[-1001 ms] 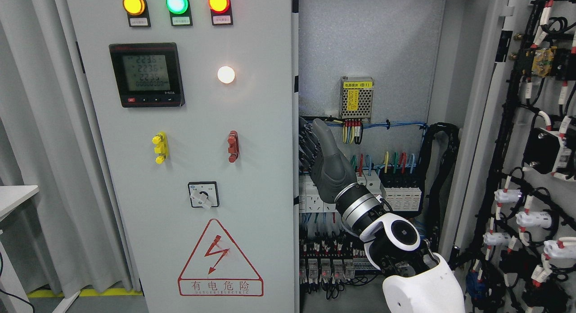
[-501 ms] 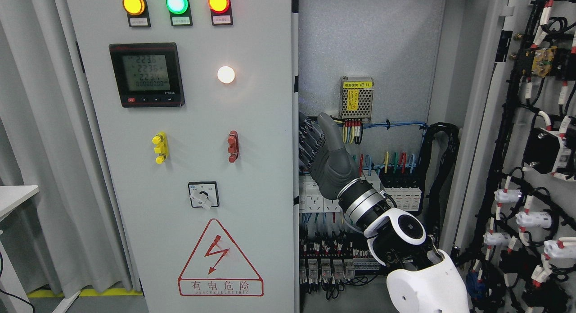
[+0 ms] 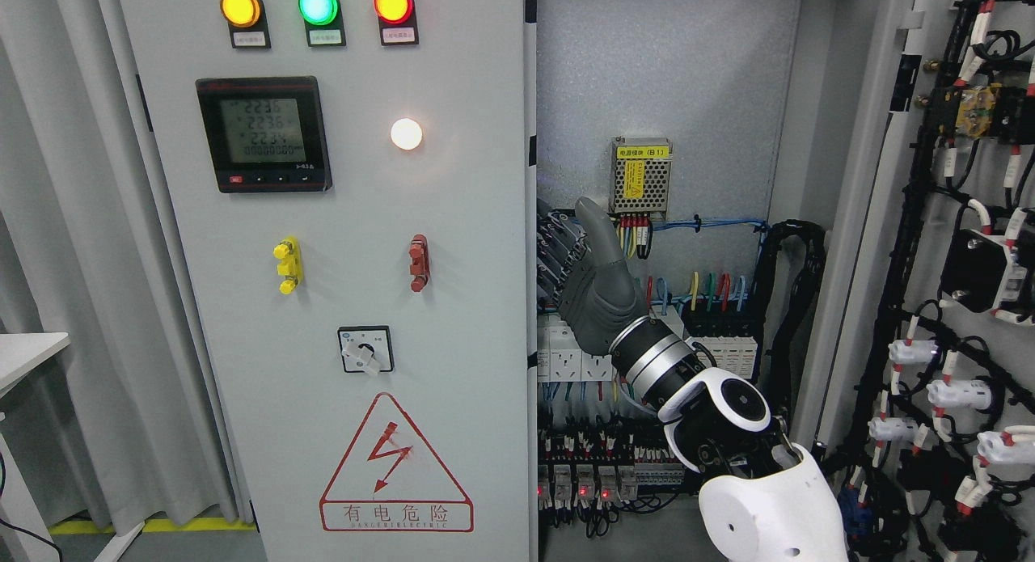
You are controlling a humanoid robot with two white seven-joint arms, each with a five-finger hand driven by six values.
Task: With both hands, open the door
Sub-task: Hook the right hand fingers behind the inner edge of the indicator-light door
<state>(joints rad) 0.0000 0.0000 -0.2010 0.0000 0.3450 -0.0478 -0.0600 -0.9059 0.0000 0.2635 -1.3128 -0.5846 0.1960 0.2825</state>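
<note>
The grey left door (image 3: 453, 303) of the electrical cabinet is closed; it carries four lamps, a meter, two handles and a warning triangle. The right door (image 3: 954, 287) is swung wide open at the picture's right, its wired inner side showing. My right hand (image 3: 578, 263) reaches in from the lower right and sits inside the cabinet opening, just right of the left door's free edge (image 3: 531, 287). Its fingers (image 3: 554, 251) stretch toward that edge and the thumb (image 3: 598, 226) points up. Nothing is held. Whether the fingertips touch the edge, I cannot tell. The left arm is out of view.
Inside the cabinet are a small power supply (image 3: 641, 175), breakers and coloured wires (image 3: 703, 319) close behind my hand. A black cable chain (image 3: 796, 303) runs along the right side. Grey curtains (image 3: 65, 263) and a white table corner (image 3: 24, 356) stand at the left.
My right hand and forearm have shifted slightly up and to the right, still close to the left door's edge. The doors have not moved.
</note>
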